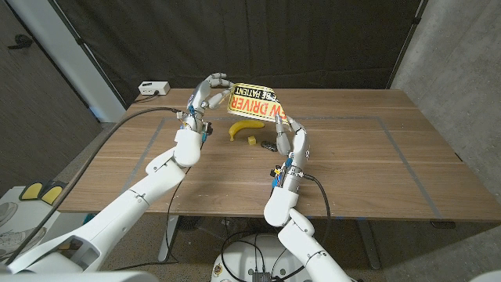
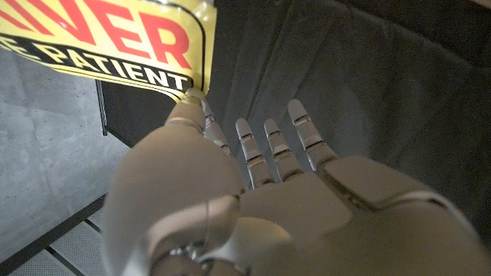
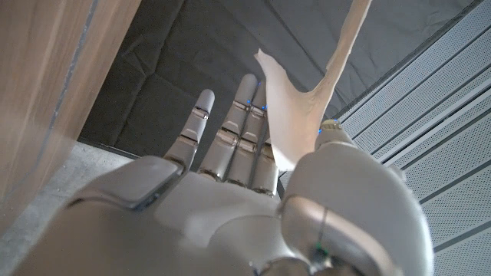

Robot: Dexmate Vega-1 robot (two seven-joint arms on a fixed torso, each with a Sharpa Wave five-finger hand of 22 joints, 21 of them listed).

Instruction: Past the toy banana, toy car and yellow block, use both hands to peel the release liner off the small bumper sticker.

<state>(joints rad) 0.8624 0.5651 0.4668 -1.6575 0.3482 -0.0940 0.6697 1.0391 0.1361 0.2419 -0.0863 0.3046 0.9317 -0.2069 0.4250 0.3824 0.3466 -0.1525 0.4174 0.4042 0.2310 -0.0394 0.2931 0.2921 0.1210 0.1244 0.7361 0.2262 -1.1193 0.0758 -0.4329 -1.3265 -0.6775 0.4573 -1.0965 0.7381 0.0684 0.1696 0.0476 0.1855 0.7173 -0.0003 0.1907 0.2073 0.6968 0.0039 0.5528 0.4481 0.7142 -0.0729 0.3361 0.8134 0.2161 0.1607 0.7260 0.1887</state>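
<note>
Your left hand [image 1: 205, 95] and right hand [image 1: 292, 141] both pinch the bumper sticker [image 1: 256, 101], holding it up above the counter [image 1: 368, 157]. White release liner [image 3: 295, 115] runs from your right thumb. Toy banana [image 1: 244, 128], yellow block [image 1: 251, 142] and toy car [image 1: 268, 146] lie on the counter below.

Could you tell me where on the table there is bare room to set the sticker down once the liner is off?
The wide stretch of table right of the right robot hand is bare, as is the near strip between the two arms. It is crowded mid-table, where the toy banana, yellow block and toy car sit under the held bumper sticker.
</note>
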